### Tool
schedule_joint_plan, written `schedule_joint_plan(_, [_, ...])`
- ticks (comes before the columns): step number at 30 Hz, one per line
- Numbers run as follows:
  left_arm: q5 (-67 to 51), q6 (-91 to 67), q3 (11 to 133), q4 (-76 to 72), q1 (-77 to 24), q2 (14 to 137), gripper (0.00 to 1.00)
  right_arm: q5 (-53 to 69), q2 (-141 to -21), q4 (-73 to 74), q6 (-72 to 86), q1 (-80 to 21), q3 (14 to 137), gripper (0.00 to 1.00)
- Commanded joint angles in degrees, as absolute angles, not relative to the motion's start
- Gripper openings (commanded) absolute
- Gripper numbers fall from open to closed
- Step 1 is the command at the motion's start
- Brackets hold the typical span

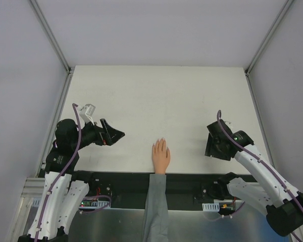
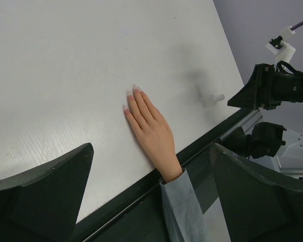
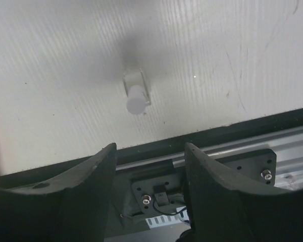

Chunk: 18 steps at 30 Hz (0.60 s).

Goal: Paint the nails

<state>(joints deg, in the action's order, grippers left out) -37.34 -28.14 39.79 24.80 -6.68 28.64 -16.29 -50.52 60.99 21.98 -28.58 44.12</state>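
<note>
White worktop (image 1: 156, 96), matte, finely ribbed; faint scratches and dark specks on right part in right wrist view. Small translucent bottle (image 3: 136, 96) with round white cap (image 3: 135, 104), apparently upright, on right part of worktop near front edge; soft shadow just behind it. Same bottle small in left wrist view (image 2: 211, 99). Black strip (image 2: 212, 138) runs along worktop's front edge. Silver rail (image 3: 252, 143) just below strip. Grey walls (image 1: 156, 30) on three sides; slanted metal corner posts (image 1: 50, 35).
</note>
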Motion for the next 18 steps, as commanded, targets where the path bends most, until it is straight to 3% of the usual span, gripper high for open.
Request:
schedule_joint_plan(1, [-39.2, -26.2, 41.9, 24.5, -6.4, 29.3, 0.97, -14.8, -54.5, 55.6, 21.1, -28.0, 43.5, 0.57])
schedule_joint_plan(13, [-40.3, -26.4, 41.3, 24.6, -6.5, 28.9, 0.97, -15.9, -60.3, 50.5, 21.2, -27.7, 41.8, 0.40])
schedule_joint_plan(18, [-40.5, -26.5, 41.2, 24.5, -6.5, 28.7, 0.97, -17.0, -61.2, 50.9, 21.5, -27.6, 41.3, 0.38])
